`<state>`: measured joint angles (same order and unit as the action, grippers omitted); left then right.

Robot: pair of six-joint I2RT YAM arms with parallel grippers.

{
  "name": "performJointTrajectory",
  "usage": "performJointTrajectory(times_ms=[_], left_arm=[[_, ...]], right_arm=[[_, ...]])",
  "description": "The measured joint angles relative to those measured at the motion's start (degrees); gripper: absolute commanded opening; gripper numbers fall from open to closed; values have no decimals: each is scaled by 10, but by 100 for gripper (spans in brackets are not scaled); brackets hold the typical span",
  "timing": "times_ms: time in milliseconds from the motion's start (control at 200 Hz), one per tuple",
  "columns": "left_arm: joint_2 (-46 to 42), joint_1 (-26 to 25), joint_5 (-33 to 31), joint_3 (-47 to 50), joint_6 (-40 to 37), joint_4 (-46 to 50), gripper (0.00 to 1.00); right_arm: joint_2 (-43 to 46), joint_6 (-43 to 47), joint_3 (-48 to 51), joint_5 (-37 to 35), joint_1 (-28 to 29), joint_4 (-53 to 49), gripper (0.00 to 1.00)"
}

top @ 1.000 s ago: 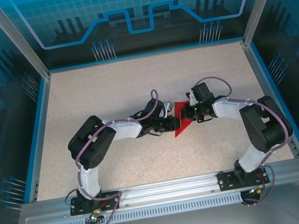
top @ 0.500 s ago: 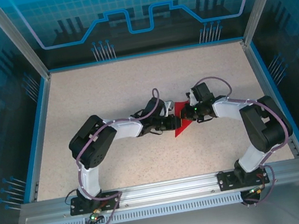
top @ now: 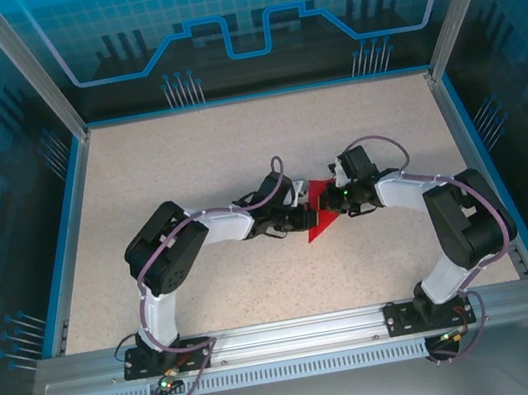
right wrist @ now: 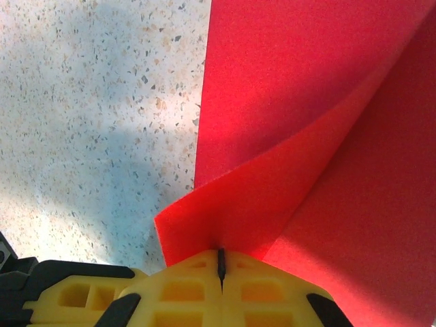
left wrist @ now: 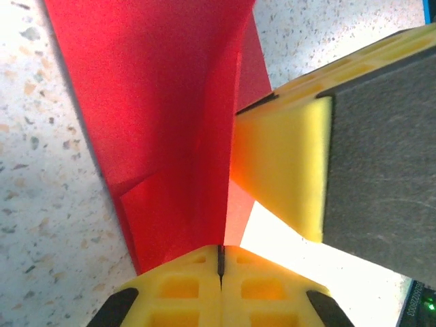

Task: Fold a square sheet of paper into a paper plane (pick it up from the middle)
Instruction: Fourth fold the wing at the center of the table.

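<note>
The bright red sheet of paper (top: 319, 217) lies mid-table, folded into a pointed wedge like a paper plane, its tip toward the near edge. My left gripper (top: 306, 217) comes in from the left and is shut on the paper's left fold. In the left wrist view its jaws (left wrist: 220, 249) pinch a raised red crease (left wrist: 170, 136), with a yellow finger of the right gripper (left wrist: 286, 163) close by. My right gripper (top: 332, 204) meets it from the right. In the right wrist view its jaws (right wrist: 220, 256) are shut on a curled red flap (right wrist: 286, 170).
The speckled beige tabletop (top: 187, 160) is bounded by a blue rim (top: 65, 231) and metal frame posts (top: 28, 70). Both arms bend inward and nearly touch at the centre. Open surface lies behind and in front of the paper.
The left gripper has shifted slightly right and closed onto the paper's crease. The right gripper has held its grip and place.
</note>
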<state>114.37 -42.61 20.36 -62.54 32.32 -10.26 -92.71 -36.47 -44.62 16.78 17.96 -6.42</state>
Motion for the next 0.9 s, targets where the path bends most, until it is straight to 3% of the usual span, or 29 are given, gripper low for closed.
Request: performJointTrajectory(times_ms=[435,695,900], left_arm=[[-95,0,4,66,-12,54,0],[-95,0,5,73,-9,57,13],[-95,0,5,73,-8,58,17]], right_arm=[[18,41,19,90,17,9,3],[15,46,28,104,20,16,3],[2,45,28,103,20,20,2]])
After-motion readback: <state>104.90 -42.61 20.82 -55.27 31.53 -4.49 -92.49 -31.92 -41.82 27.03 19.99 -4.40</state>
